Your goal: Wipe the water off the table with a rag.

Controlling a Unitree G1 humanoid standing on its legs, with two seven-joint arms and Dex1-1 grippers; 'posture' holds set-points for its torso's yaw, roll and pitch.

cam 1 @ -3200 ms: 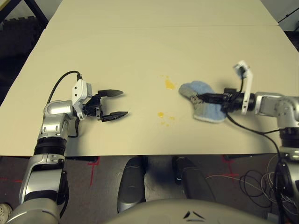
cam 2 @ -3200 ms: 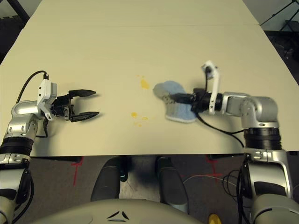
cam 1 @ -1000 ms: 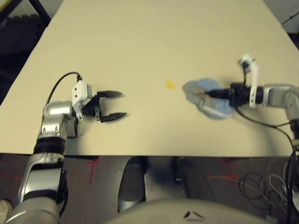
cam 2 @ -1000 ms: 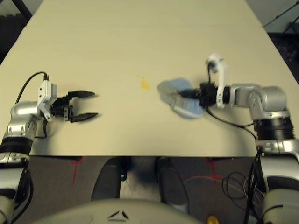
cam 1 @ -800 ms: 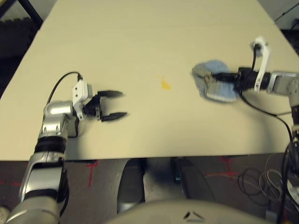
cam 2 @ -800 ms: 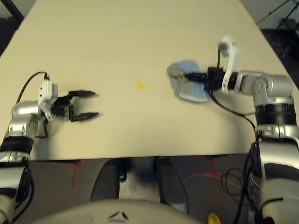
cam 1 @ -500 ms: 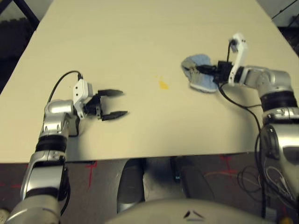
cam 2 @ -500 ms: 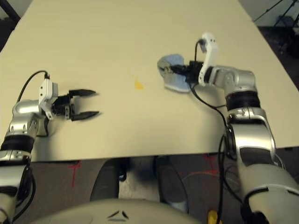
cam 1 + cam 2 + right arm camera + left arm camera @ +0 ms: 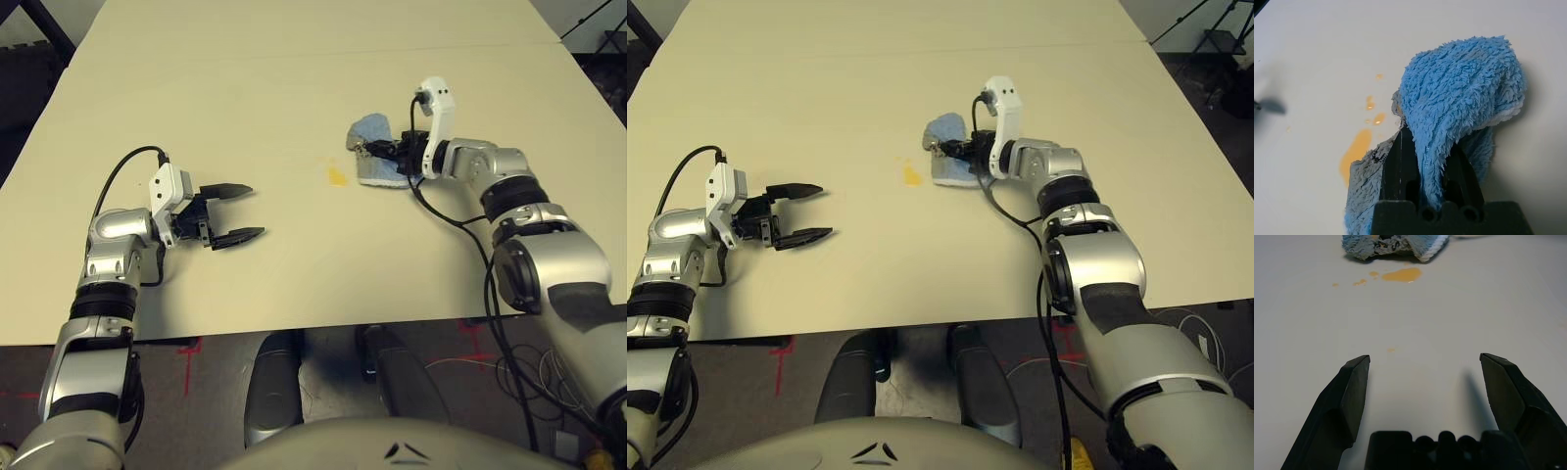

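The light blue rag (image 9: pixel 375 132) lies bunched on the cream table (image 9: pixel 294 88), just right of a yellow-orange spot of water (image 9: pixel 337 176). My right gripper (image 9: pixel 372 151) is shut on the rag, and the cloth drapes over its black fingers (image 9: pixel 1398 164). In the right wrist view the water (image 9: pixel 1356 149) touches the rag's (image 9: pixel 1464 83) grey underside, with small droplets beside it. My left gripper (image 9: pixel 250 210) stands open over bare table near the left front, empty. Its wrist view shows the water (image 9: pixel 1400 275) and rag (image 9: pixel 1393 242) far ahead, and a tiny droplet (image 9: pixel 1391 350) closer in.
A thin seam (image 9: pixel 294 51) crosses the far part of the tabletop. Cables trail from both wrists over the table. The front edge (image 9: pixel 294 333) runs close behind both forearms, with dark floor and wires below it.
My right gripper has swept the rag away from me and to the left, ending right beside the spot. Droplets nearer me, seen earliest, are gone. The view shifted; the left arm stayed.
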